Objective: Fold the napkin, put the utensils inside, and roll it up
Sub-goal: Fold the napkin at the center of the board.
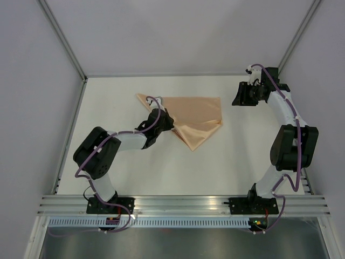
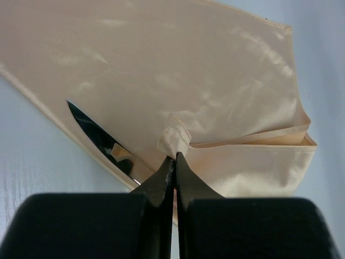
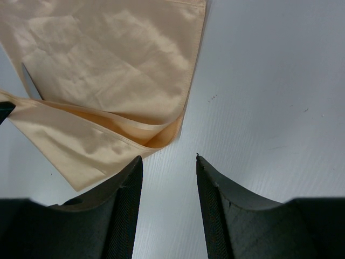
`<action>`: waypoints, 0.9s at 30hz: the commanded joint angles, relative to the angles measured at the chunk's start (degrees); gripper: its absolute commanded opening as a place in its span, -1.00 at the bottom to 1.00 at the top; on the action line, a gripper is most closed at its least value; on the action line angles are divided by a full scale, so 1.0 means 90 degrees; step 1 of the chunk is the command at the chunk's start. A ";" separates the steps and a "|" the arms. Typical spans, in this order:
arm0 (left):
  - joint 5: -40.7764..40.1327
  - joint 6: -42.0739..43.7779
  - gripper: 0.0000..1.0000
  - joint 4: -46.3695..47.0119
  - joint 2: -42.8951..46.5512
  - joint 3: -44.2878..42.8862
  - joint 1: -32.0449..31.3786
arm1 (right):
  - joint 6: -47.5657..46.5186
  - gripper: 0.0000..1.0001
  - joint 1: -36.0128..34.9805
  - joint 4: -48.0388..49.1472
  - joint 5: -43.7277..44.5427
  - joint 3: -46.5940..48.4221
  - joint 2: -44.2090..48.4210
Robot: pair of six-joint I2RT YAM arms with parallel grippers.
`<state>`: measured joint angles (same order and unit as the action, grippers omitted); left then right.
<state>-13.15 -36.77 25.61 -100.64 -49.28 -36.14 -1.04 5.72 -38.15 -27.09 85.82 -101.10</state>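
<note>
The peach-orange napkin (image 1: 197,116) lies mid-table, partly folded, with one flap doubled over toward the front. My left gripper (image 1: 171,127) is shut on a pinched corner of the napkin (image 2: 215,81), its tips (image 2: 175,156) meeting on the hem. One of the utensils, a shiny serrated knife blade (image 2: 97,140), lies on the cloth near its left edge, poking out from under the folded flap; the rest of it is hidden. My right gripper (image 1: 240,96) hovers at the far right, open and holding nothing (image 3: 168,157), just right of the napkin's folded corner (image 3: 108,70).
White walls with grey metal posts close in the tabletop (image 1: 135,172) on three sides. An aluminium rail (image 1: 183,205) carrying both arm bases runs along the near edge.
</note>
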 commanded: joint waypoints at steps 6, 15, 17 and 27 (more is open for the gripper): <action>0.0464 -0.0513 -0.95 0.0075 -0.0243 0.0016 0.0304 | 0.0067 0.01 -0.0059 0.0089 -0.0037 -0.0024 -0.0027; 0.0669 -0.0621 -0.95 0.0143 -0.0409 0.0007 0.0451 | 0.0047 0.01 -0.0088 0.0089 -0.0027 -0.0034 -0.0036; 0.0728 -0.0640 -0.95 0.0143 -0.0458 -0.0013 0.0471 | 0.0037 0.01 -0.0088 0.0089 -0.0017 -0.0034 -0.0046; 0.0972 -0.0699 -0.86 0.0075 -0.0663 -0.0150 0.0637 | 0.0027 0.01 -0.0117 0.0079 -0.0017 -0.0034 -0.0056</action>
<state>-5.80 -40.49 25.63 -105.73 -49.32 -30.94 -1.06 4.97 -38.15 -27.07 85.62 -101.21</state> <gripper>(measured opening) 0.066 0.506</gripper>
